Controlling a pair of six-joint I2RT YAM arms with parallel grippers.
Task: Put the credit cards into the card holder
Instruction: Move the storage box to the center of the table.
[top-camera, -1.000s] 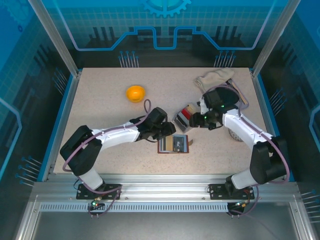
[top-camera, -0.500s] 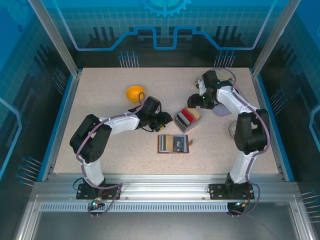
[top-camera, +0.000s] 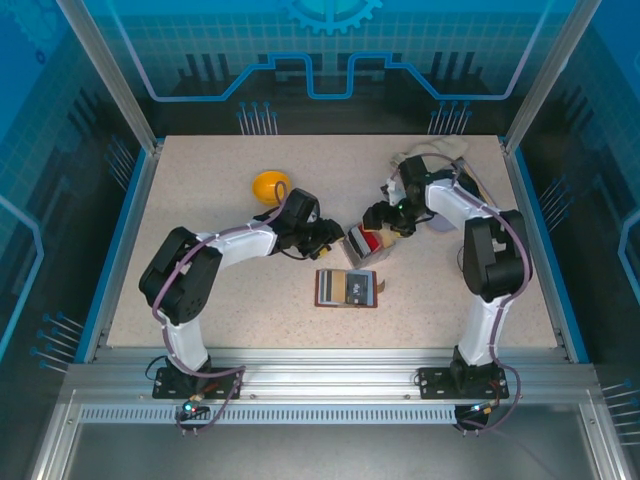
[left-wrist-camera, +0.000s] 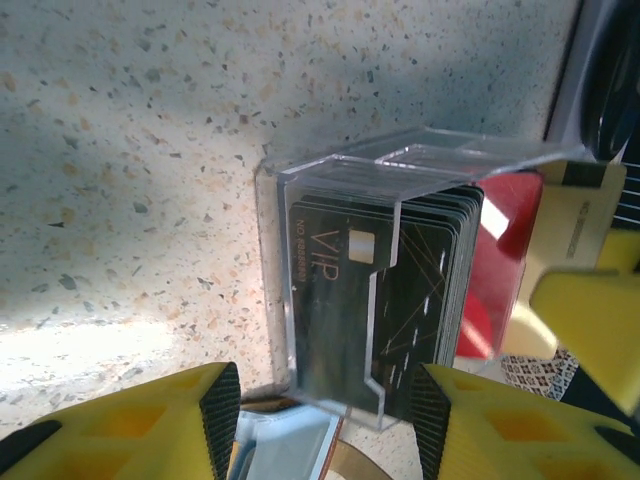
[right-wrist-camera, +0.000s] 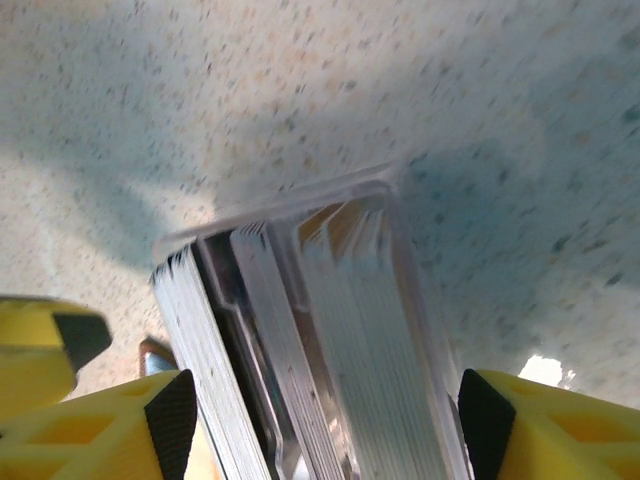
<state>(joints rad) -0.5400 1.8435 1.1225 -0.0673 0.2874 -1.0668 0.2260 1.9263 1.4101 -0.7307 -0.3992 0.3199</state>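
Observation:
The credit cards (left-wrist-camera: 380, 290) stand on edge in a clear tray box (top-camera: 362, 245): a black VIP card in front, a red one (left-wrist-camera: 500, 260) behind. Seen edge-on, the card stacks (right-wrist-camera: 330, 340) sit between my right gripper's pads. The reddish-brown card holder (top-camera: 348, 288) lies open just in front of the box, its grey-blue pocket (left-wrist-camera: 285, 440) under my left gripper. My left gripper (top-camera: 335, 237) (left-wrist-camera: 325, 410) is open, straddling the box's near end. My right gripper (top-camera: 385, 218) (right-wrist-camera: 325, 420) is open around the box from the other side.
An orange bowl (top-camera: 270, 185) rests behind the left arm. A beige cloth (top-camera: 430, 155) lies at the back right. The two grippers face each other closely across the box, and the other's yellow finger (left-wrist-camera: 590, 320) (right-wrist-camera: 40, 340) shows in each wrist view.
My right arm swung back toward the cloth, then came down over the tray box with its jaws wider. My left gripper moved from the card holder up to the box.

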